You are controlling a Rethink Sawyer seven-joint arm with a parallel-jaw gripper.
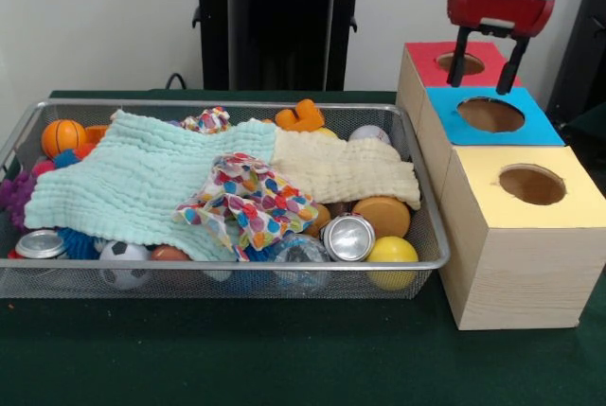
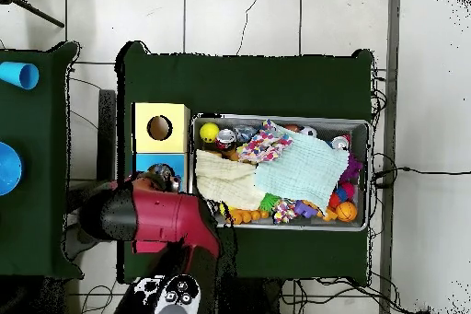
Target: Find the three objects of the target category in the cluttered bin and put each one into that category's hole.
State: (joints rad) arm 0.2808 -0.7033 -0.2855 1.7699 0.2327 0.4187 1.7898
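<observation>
The wire mesh bin (image 1: 237, 281) holds a mint towel (image 1: 133, 184) and a cream towel (image 1: 346, 167) lying over the clutter. One white cloth with coloured patches (image 1: 248, 203) lies loosely on top near the front. A second scrunched one (image 1: 207, 121) sits at the back rim. No third one shows. The yellow-topped box with its round hole (image 1: 532, 184) stands right of the bin. My gripper (image 1: 490, 63) is open and empty above the red and blue boxes. The overhead view shows the bin (image 2: 281, 118), the hole (image 2: 159, 127) and both cloths (image 2: 264, 147) (image 2: 296, 209).
The blue-topped box (image 1: 530, 127) and the red-topped box (image 1: 426, 54) stand behind the yellow one. The bin also holds a basketball toy (image 1: 62, 135), an orange duck (image 1: 299, 117), cans (image 1: 348, 237), a yellow ball (image 1: 392, 251), a soccer ball (image 1: 123, 262) and spiky balls.
</observation>
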